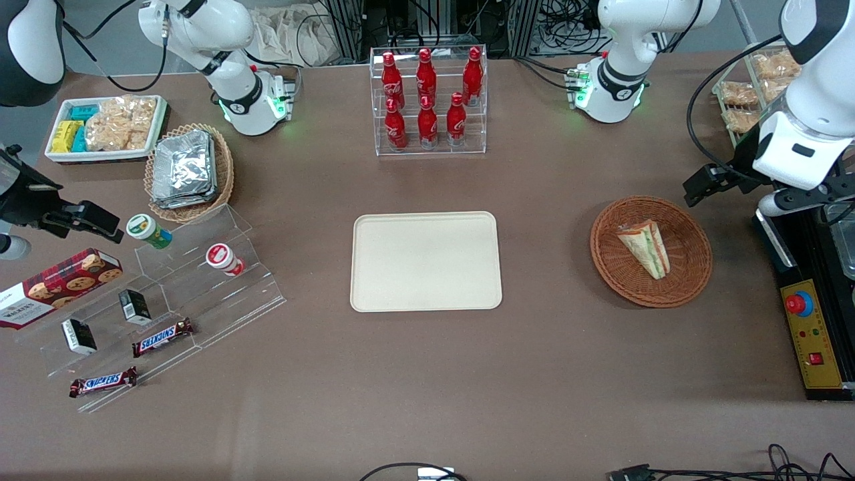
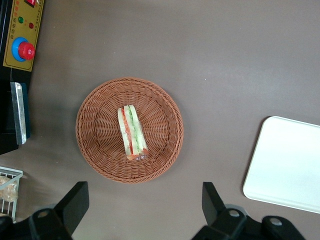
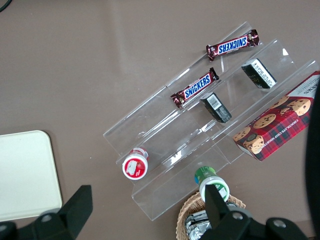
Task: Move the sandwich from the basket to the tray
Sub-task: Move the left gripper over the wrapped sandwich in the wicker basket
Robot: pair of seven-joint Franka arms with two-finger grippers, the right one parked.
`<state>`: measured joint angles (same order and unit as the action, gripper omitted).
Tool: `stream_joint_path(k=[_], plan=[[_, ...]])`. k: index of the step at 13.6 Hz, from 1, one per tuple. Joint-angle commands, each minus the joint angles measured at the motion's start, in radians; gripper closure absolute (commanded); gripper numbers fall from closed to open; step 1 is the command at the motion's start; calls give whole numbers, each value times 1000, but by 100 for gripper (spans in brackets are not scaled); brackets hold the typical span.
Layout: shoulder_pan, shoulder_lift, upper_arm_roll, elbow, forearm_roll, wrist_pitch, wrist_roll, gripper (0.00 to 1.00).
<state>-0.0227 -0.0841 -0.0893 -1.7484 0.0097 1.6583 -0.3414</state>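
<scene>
You see the sandwich [image 1: 644, 248] lying in the basket [image 1: 691, 268], toward the working arm's end of the table. The tray [image 1: 425, 261] sits in the middle of the table, well apart from the basket, with nothing on it. Your gripper [image 2: 145, 202] hangs above the table just beside the basket. Its fingers [image 2: 75, 200] are spread wide and hold nothing.

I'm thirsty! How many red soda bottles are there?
6 bottles, all in the clear rack: three on the upper step, three on the lower. The gripper hangs open above the basket.
</scene>
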Motion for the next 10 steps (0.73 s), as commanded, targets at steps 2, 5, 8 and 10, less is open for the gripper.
stream_joint_path(k=[2, 5, 8, 10], plan=[[35, 20, -58, 40, 10, -45, -2, 0], [35, 20, -53, 18, 13, -49, -5, 0], [47, 4, -50, -115, 24, 47, -18, 0], [56, -12, -49, -250, 45, 153, -92, 0]])
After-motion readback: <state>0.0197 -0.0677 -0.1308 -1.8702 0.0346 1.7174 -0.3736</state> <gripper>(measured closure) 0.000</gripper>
